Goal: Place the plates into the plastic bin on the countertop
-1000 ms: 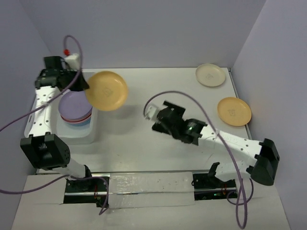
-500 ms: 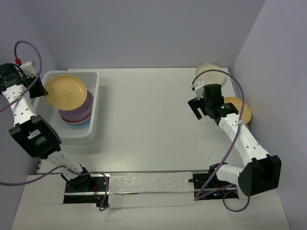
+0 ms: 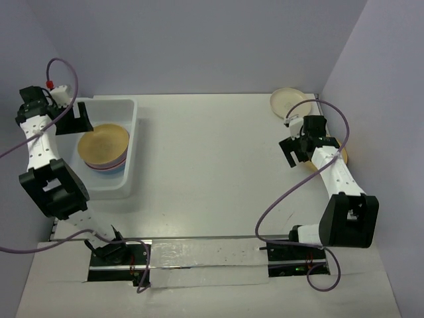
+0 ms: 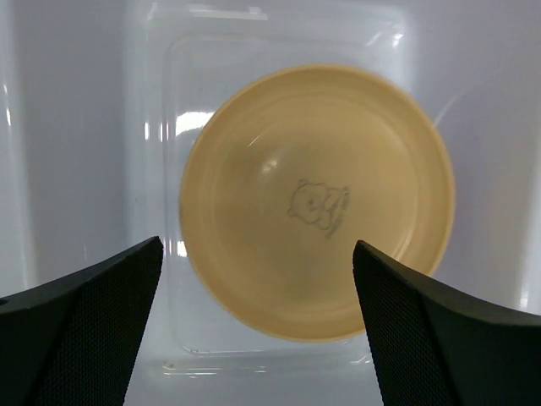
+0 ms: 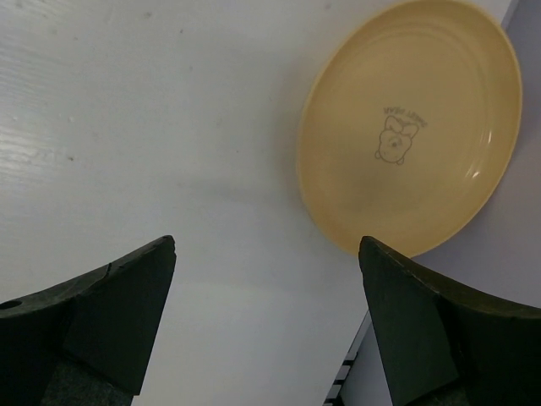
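Observation:
An orange-yellow plate (image 3: 104, 144) lies flat on top of the stack of plates (image 3: 106, 167) inside the plastic bin (image 3: 134, 126). My left gripper (image 3: 74, 122) hangs open just left of it, holding nothing. In the left wrist view the plate (image 4: 317, 199) lies beyond the open left gripper (image 4: 256, 245), inside the bin (image 4: 152, 169). My right gripper (image 3: 295, 148) is open at the countertop's right side. Its wrist view shows an orange plate (image 5: 410, 127) on the countertop (image 5: 127, 127), ahead and right of the right gripper (image 5: 266, 241). A cream plate (image 3: 289, 101) sits at the back right.
The bin stands against the left wall of the enclosure. The right wall (image 3: 371, 99) runs close beside the orange plate and the right arm. Cables loop over both arms.
My left gripper has opened and let go of the orange-yellow plate, which now rests on the stack in the bin. The right arm has swung further right, over the orange plate.

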